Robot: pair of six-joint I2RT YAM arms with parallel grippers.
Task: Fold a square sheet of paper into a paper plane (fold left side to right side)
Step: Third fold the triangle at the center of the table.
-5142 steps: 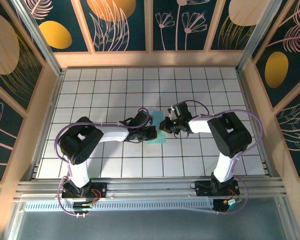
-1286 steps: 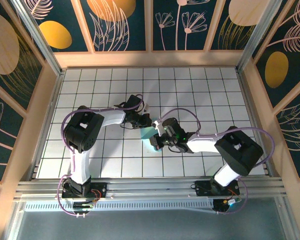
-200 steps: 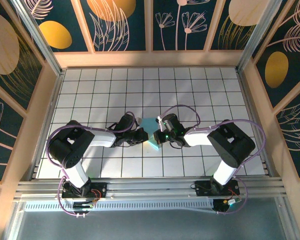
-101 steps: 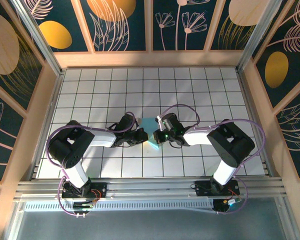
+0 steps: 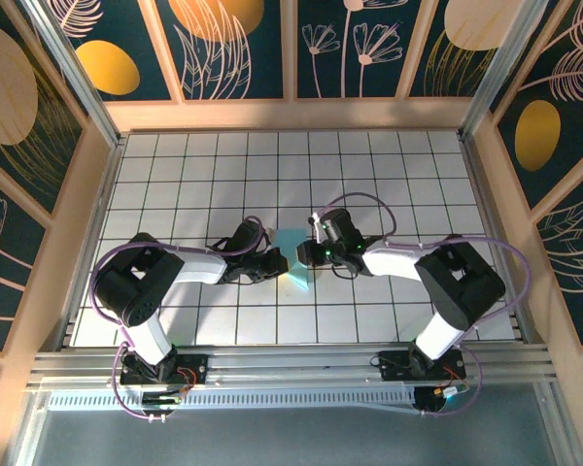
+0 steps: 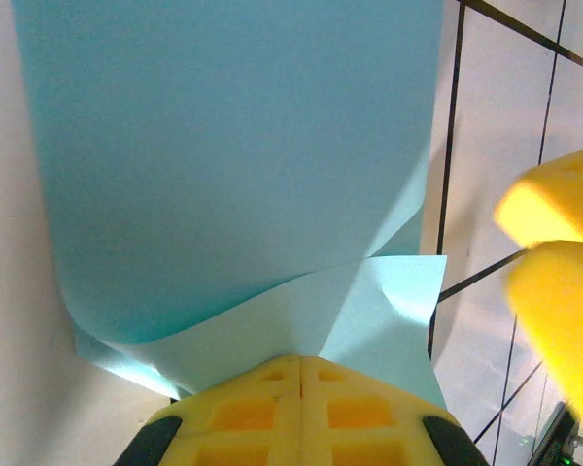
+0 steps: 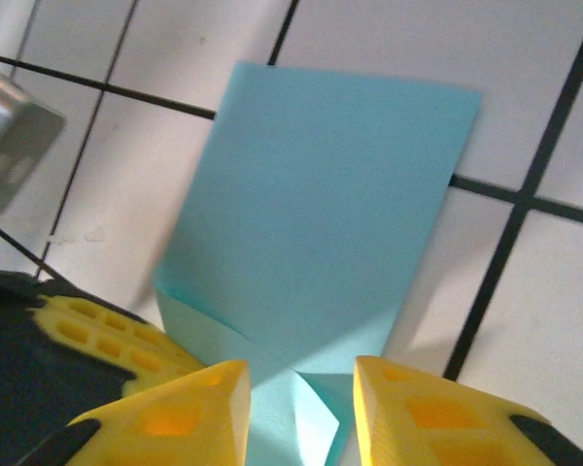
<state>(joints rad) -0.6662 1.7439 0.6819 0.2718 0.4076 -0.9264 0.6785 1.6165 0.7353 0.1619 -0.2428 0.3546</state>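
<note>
Light-cyan sheet of paper (image 5: 294, 254) lies flat near the middle of the white gridded counter (image 5: 389, 175), between the two end effectors, which come at it from the left and the right; it is folded into an oblong, and in the right wrist view (image 7: 321, 214) two small flaps are turned in at one end and meet in a shallow point.

The left end effector (image 5: 270, 264) has its yellow fingers pressed together; in its own wrist view (image 6: 301, 403) their tips sit right at that flapped end of the paper (image 6: 243, 165), touching it; whether any paper is caught between them I cannot tell.

The right end effector (image 5: 311, 254) stands spread; in its wrist view (image 7: 296, 403) the two yellow fingers (image 7: 408, 413) are apart, with the paper's pointed end lying in the gap and not gripped; a yellow finger of the left end effector (image 7: 107, 335) lies just beside the paper's left corner there.
</note>
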